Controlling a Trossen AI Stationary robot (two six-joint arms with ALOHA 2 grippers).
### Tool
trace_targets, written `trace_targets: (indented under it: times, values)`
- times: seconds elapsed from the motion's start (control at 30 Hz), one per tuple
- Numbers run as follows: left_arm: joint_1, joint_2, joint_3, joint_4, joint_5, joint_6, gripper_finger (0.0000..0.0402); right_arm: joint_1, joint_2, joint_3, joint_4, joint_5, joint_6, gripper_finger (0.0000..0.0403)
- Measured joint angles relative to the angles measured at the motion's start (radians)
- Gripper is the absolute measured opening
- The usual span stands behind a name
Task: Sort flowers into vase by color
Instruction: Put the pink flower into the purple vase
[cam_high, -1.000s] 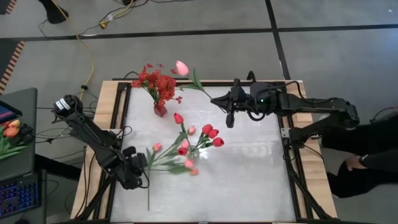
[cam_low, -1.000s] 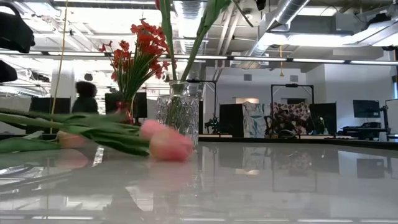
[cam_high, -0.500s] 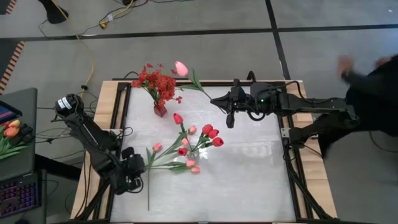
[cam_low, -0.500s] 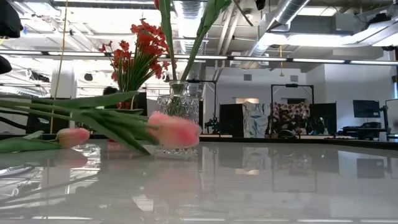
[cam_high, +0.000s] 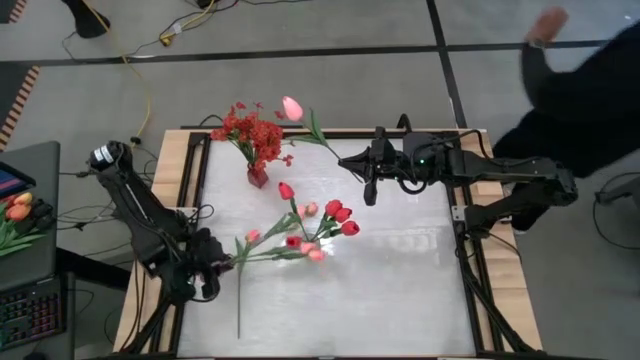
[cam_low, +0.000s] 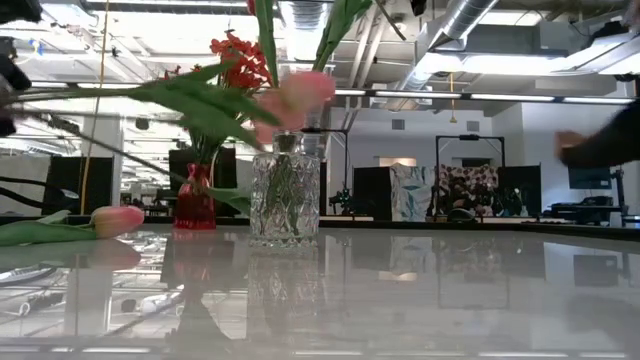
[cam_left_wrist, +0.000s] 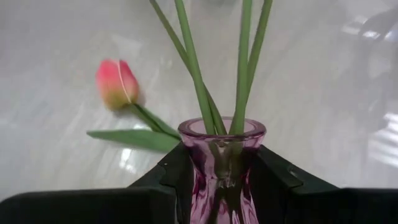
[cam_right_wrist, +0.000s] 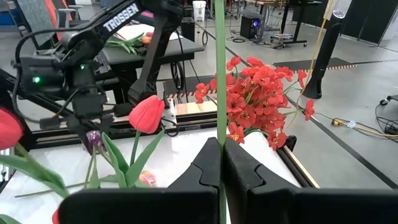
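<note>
A: Since a second ago, the left gripper (cam_high: 212, 268) has risen. The pink tulips (cam_high: 315, 254) it carries, which then lay low by the table, now hang in the air in front of the glass vase (cam_low: 285, 195) in the low view.

B: Grip on the left?

A: Its fingers stand part-way apart, pressed on either side of a small purple vase (cam_left_wrist: 221, 134). Green stems come out of the vase's mouth, and the whole thing is tilted over above the near left part of the tabletop.

B: And the right gripper (cam_high: 352, 163)?

A: It has not moved. It is closed tight on one thin green stem (cam_right_wrist: 220, 74) near the far edge. That stem's pink bud (cam_high: 291, 108) sticks out past the far edge.

B: Other flowers?

A: Red tulips (cam_high: 340, 214) stand in the glass vase at the tabletop's centre. The red spray (cam_high: 255, 130) sits in a red vase (cam_high: 257, 178) toward the far left corner. One loose pink tulip (cam_left_wrist: 118, 83) lies flat on the tabletop, left of centre.

B: Anyone nearby?

A: A person's dark sleeve (cam_high: 590, 80) shows beyond the far right corner.
</note>
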Motion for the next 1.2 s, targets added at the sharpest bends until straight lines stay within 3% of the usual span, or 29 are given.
trace_targets:
  times: [0.3, 0.53, 0.77, 1.2]
  values:
    - [-0.041, -0.19, 0.0, -0.026, -0.14, 0.032, 0.0101, -0.008, 0.0, 0.0, 0.011, -0.001, 0.0, 0.0028]
    - [-0.041, -0.262, 0.0, -0.104, -0.142, 0.05, 0.0101, -0.009, 0.0, 0.0, 0.014, -0.001, 0.0, 0.0028]
    - [-0.054, -0.315, 0.0, -0.104, -0.102, 0.163, 0.0101, -0.014, 0.0, 0.0, 0.015, -0.001, 0.003, 0.0028]
    - [-0.062, -0.527, 0.003, -0.104, 0.03, 0.318, 0.0103, -0.023, 0.0, 0.0, 0.023, 0.0, 0.01, 0.0028]
